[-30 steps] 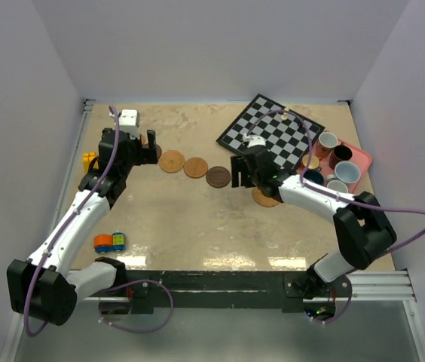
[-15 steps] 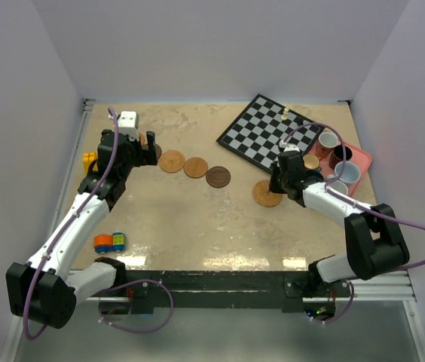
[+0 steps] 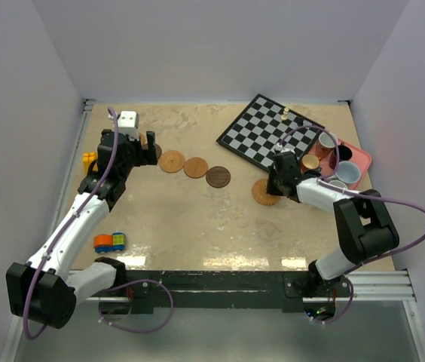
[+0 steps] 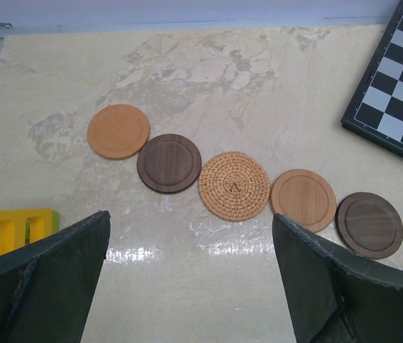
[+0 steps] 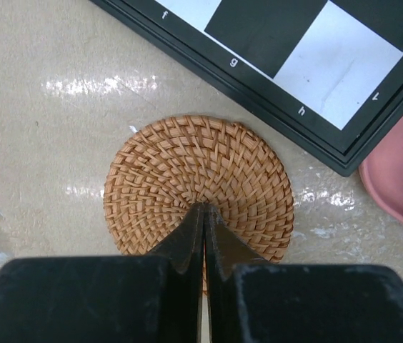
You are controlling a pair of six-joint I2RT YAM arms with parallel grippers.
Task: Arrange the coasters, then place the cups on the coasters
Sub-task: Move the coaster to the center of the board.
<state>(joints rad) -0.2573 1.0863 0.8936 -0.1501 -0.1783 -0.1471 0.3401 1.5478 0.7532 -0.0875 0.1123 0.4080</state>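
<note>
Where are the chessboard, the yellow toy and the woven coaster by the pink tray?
chessboard (image 3: 269, 137): top view, middle squares.
yellow toy (image 4: 8, 230): left wrist view, top face.
woven coaster by the pink tray (image 5: 194, 168): right wrist view, weave near its centre.

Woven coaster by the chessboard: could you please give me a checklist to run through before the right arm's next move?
1. Right gripper shut: ok.
2. Its tips over the woven coaster middle: ok.
3. Tips touching that coaster: cannot tell.
4. Coaster apart from chessboard and tray: ok.
5. Five other coasters in a row: ok.
6. Left gripper open, holding nothing: ok.
</note>
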